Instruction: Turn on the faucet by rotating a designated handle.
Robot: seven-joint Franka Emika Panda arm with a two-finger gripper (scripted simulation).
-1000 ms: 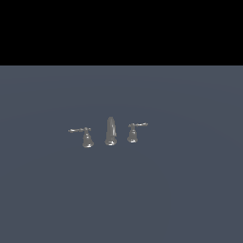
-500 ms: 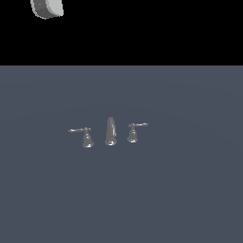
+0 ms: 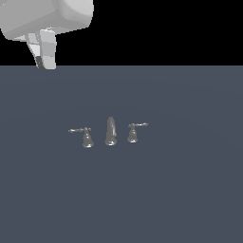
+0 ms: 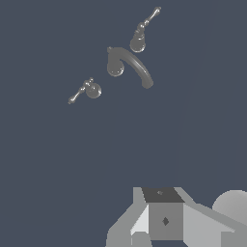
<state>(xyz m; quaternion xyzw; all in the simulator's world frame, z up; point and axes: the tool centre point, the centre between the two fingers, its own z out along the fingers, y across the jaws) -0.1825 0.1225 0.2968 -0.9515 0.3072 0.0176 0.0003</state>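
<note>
Hovering well apart from the handle [image 3: 86, 137], jaws' state cannot be told.

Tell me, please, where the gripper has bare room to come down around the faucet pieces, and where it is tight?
Free: the grey surface on every outer side of the set, including beyond the lever tip of the handle on the exterior view's left. Crowded: the narrow gaps between the spout and each handle, including the twin handle. The gripper hangs well apart.

surface: flat dark grey-blue floor [image 3: 190, 190] | on it: faucet [image 3: 110, 131] spout, handle [image 3: 85, 136], twin handle [image 3: 133, 132]
</note>
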